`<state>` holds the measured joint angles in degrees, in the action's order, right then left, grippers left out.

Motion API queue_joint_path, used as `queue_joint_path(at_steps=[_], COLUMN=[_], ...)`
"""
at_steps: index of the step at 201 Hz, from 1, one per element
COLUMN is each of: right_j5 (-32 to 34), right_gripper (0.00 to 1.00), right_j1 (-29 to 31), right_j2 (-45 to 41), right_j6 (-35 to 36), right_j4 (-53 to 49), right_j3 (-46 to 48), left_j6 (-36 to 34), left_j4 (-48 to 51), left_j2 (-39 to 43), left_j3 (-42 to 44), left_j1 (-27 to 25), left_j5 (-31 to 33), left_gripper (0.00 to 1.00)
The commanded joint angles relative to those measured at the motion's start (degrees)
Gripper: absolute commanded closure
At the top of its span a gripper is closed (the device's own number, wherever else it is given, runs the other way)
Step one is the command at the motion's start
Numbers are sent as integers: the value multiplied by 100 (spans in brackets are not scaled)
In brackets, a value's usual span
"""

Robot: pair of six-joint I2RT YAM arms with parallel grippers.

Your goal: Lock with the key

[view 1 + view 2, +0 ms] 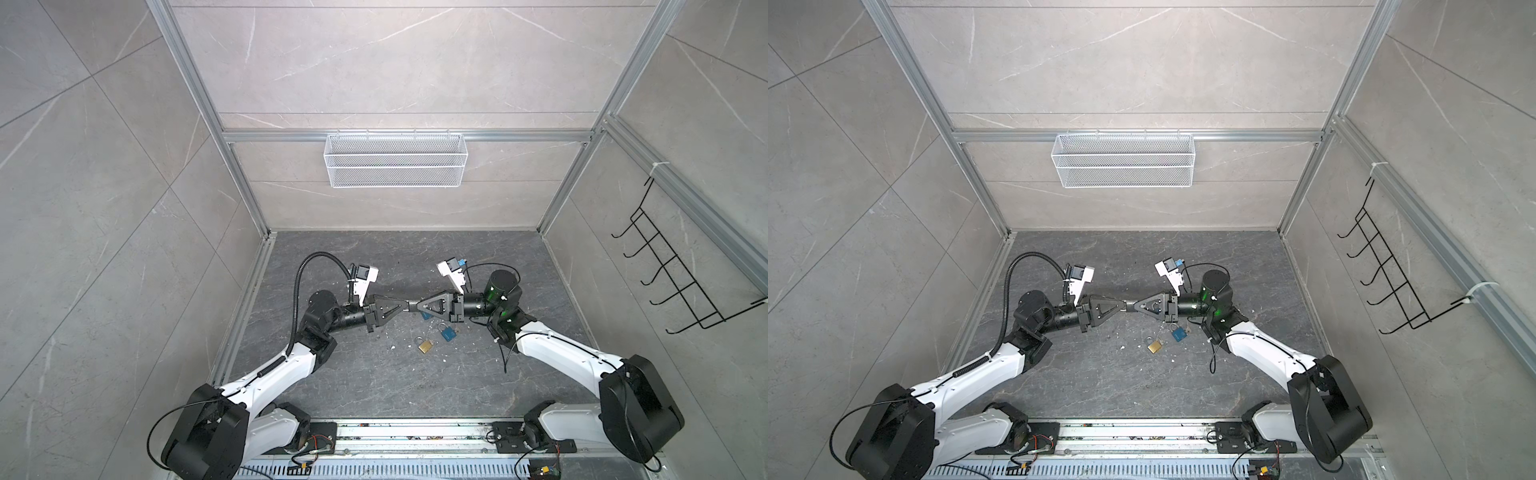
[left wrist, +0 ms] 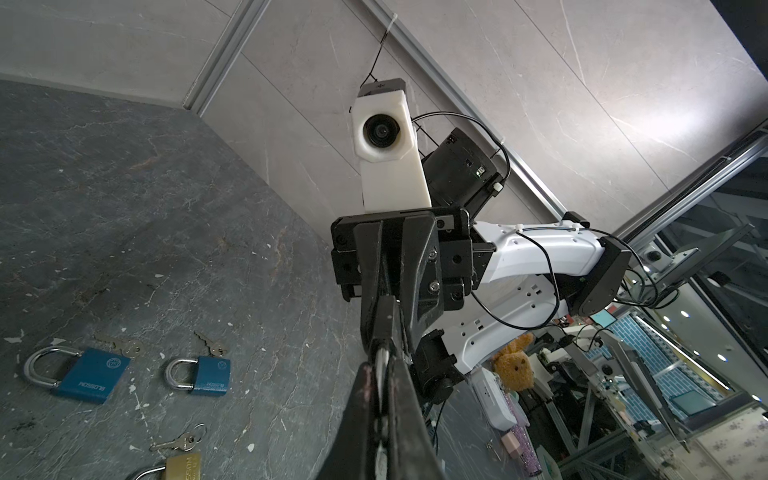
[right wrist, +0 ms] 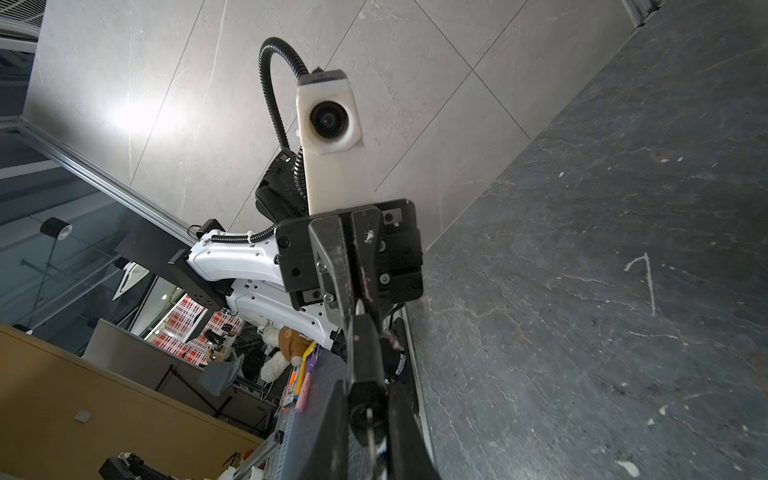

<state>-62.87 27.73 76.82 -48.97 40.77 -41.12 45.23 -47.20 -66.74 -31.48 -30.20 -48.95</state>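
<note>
A: While the arms meet midair, what's held?
B: One black lock (image 3: 365, 357), key (image 3: 369, 432) inserted. Left gripper (image 2: 380, 365) pinches its steel shackle (image 2: 383, 356) tight; right gripper (image 3: 369, 390) clamps its body. On the stone table (image 2: 124, 187): two blue locks (image 2: 89, 374), one brass lock (image 2: 183, 465).

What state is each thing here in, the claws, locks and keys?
black padlock: held aloft, key seemingly in keyhole.
left gripper: shut on black padlock's shackle.
right gripper: shut on black padlock's body.
big blue padlock: lying flat, shackle shut.
small blue padlock: lying flat, shackle shut.
brass padlock: lying flat, shackle unclear.
loose keys: lying beside the padlocks, unused.
</note>
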Motion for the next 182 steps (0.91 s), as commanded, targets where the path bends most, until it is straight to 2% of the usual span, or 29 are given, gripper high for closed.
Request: queue_joint_path(at_steps=[1, 4, 11, 17, 32, 182], right_j5=[-46, -45, -32, -5, 53, 19], right_gripper=[100, 100, 100, 100, 100, 100], right_j1=[31, 26, 31, 30, 27, 66], right_j2=[100, 107, 139, 170, 205, 231], right_j6=[-398, -421, -457, -479, -482, -340], right_j4=[534, 575, 626, 654, 683, 669], right_j3=[47, 51, 44, 52, 65, 175], left_j6=[-182, -197, -212, -215, -226, -13], left_j4=[-330, -311, -287, -284, -279, -553], left_j2=[-92, -108, -124, -128, -126, -371], left_j3=[-171, -193, -200, -192, -189, -233], left_j1=[6, 5, 9, 6, 5, 4], left_j5=[-284, -315, -350, -336, -327, -346], left_gripper=[100, 99, 86, 78, 69, 68])
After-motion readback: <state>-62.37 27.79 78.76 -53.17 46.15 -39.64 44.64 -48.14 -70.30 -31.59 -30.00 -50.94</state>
